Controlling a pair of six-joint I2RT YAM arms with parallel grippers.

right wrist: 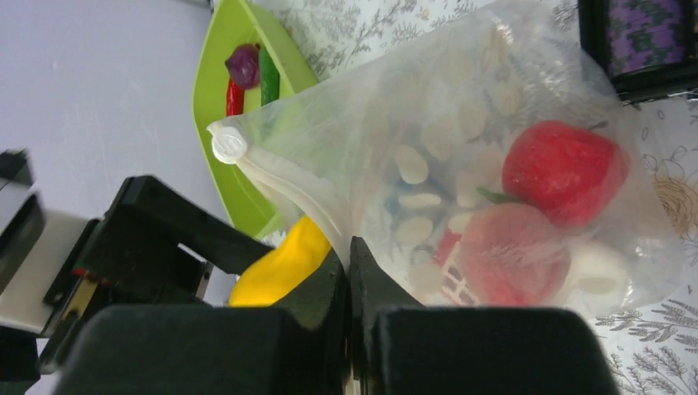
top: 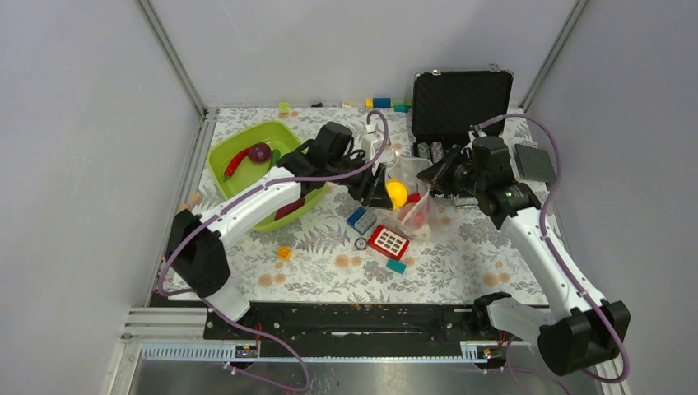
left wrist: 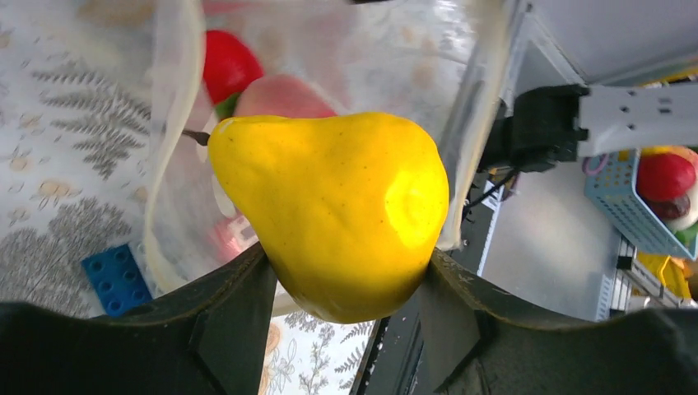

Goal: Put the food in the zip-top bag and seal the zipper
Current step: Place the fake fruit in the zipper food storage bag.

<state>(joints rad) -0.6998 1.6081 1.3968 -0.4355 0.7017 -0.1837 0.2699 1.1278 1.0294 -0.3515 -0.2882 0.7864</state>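
My left gripper (left wrist: 346,288) is shut on a yellow toy fruit (left wrist: 329,210), seen also in the top view (top: 397,193), and holds it at the open mouth of the zip-top bag (top: 418,202). My right gripper (right wrist: 347,251) is shut on the bag's mouth edge (right wrist: 284,185) and holds it up. Inside the bag lie a red fruit (right wrist: 564,169) and a pink peach (right wrist: 510,255); both also show in the left wrist view, the red fruit (left wrist: 229,66) beside the peach (left wrist: 284,97). The whitish zipper strip (left wrist: 177,123) gapes open.
A lime-green tub (top: 247,169) at the left holds a red chili (top: 235,161), a purple onion (top: 260,152) and a dark red piece (top: 290,208). A black case (top: 461,99) stands at the back. Blocks (top: 360,219) and a red-framed tile (top: 388,242) lie in front of the bag.
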